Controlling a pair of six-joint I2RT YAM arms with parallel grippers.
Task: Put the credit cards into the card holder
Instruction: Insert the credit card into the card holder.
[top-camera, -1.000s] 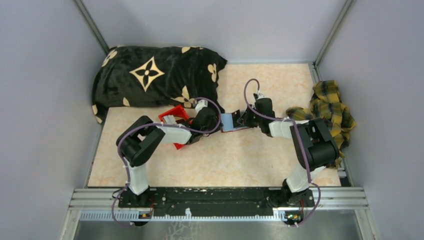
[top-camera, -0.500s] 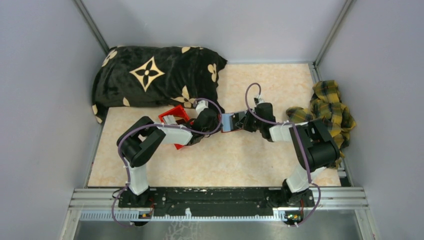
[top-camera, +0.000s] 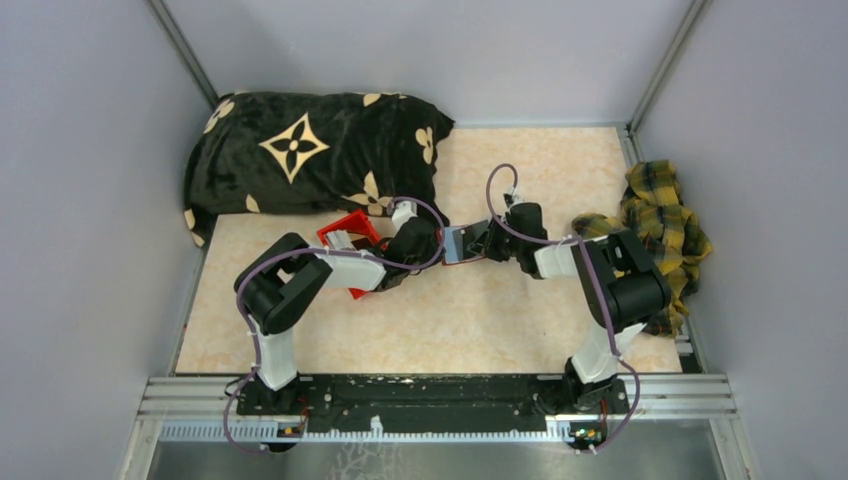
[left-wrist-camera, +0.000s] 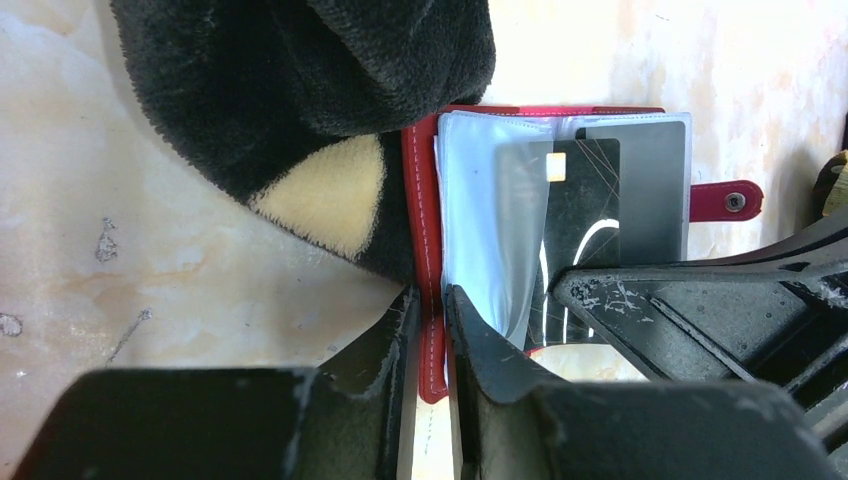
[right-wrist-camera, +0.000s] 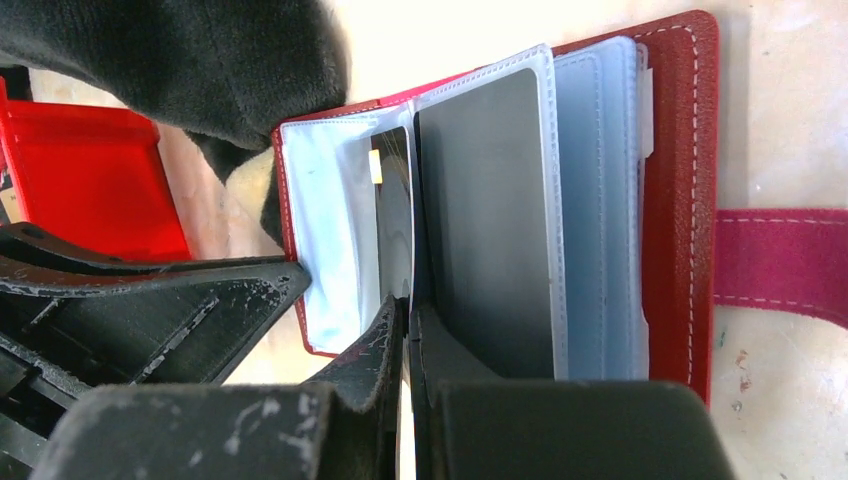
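Note:
The dark-red card holder (left-wrist-camera: 425, 200) lies open on the table beside the black pillow, its clear blue-grey sleeves facing up, and it also shows in the top view (top-camera: 456, 243). My left gripper (left-wrist-camera: 430, 295) is shut on its red left edge. My right gripper (right-wrist-camera: 408, 305) is shut on a dark credit card (right-wrist-camera: 392, 225) with a gold chip, held edge-on and partly inside a sleeve. A second grey card (right-wrist-camera: 485, 220) sits in the neighbouring sleeve. The snap tab (left-wrist-camera: 725, 200) sticks out to the right. In the top view the grippers, left (top-camera: 432, 245) and right (top-camera: 482, 243), meet over the holder.
A black pillow (top-camera: 310, 150) with tan flower shapes lies at the back left, its corner touching the holder. A bright red plastic bin (top-camera: 345, 240) sits under my left arm. A yellow plaid cloth (top-camera: 660, 215) lies at the right edge.
My right gripper has moved slightly left toward the left gripper. Less of the holder shows between the two grippers. The left arm has barely moved.

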